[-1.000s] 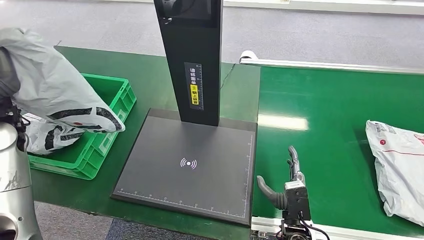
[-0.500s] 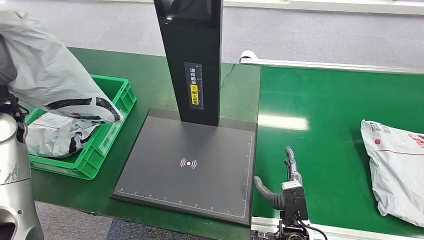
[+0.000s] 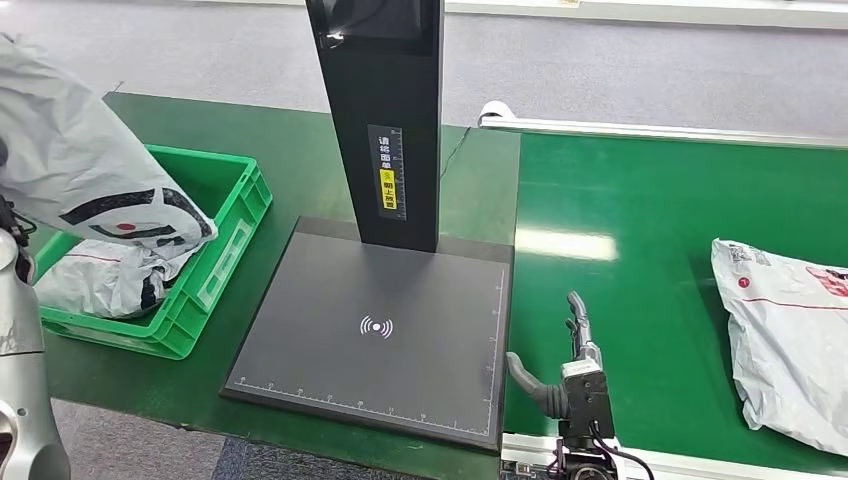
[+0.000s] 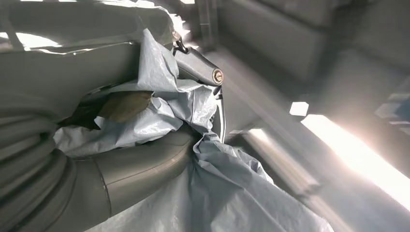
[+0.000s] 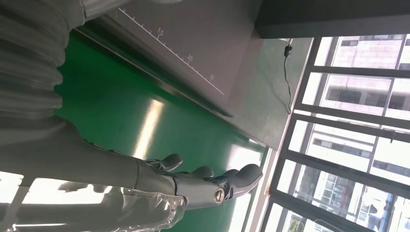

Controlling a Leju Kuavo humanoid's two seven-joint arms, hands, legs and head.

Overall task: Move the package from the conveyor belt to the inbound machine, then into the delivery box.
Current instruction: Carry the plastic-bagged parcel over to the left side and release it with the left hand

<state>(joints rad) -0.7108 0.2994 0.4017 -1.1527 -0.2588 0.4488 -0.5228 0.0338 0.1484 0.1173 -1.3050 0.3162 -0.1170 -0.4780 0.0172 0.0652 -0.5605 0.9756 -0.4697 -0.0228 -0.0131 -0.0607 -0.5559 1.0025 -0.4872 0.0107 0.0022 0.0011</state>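
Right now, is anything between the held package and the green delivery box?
Nothing visible blocks it. The left robot hand holds the grey package above the green delivery box, whose open top already holds another package.

**Package hangs over the green crate**

I see a grey package [image 3: 85, 170] hanging above the green crate [image 3: 225, 255], another bag [image 3: 95, 280] inside. My right hand [image 3: 560, 365] hovers open by the scanner platform [image 3: 400, 340]; a parcel [image 3: 790, 340] lies far right.

Silver arm shells, grey ribbed wrist covers, a black camera block [image 3: 583, 400] with cables, dark grey fingers [image 5: 227, 180].
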